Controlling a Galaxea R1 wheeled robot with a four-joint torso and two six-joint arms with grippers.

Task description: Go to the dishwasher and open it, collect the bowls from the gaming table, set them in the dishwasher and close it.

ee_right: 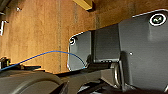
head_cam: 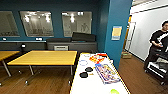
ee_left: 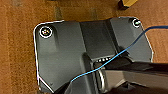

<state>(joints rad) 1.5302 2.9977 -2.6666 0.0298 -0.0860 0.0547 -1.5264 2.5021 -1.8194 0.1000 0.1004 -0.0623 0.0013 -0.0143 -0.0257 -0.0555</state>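
The gaming table (head_cam: pixel 98 82) stands right in front of me, a long white worktop with a thin yellow edge, running away from my head camera. On it I count two dark bowls (head_cam: pixel 86 71) side by side near its left edge, one clear ring-shaped dish (head_cam: pixel 83 62) beyond them, and one small green thing (head_cam: pixel 114 91) at the near end. Two colourful board-game boxes lie there as well: a large one (head_cam: pixel 107 73) to the right of the bowls, and a red-and-orange one (head_cam: pixel 97 58) farther back. To the left stand two yellow-topped tables (head_cam: pixel 45 57) on a wooden floor (head_cam: pixel 47 80). One person (head_cam: pixel 158 47) stands at the far right beside a dark cart (head_cam: pixel 157 68). Each wrist camera looks down on that wooden floor, with one blue cable (ee_left: pixel 120 53) crossing my own dark plate. I cannot tell whether either gripper is spread or pressed together.
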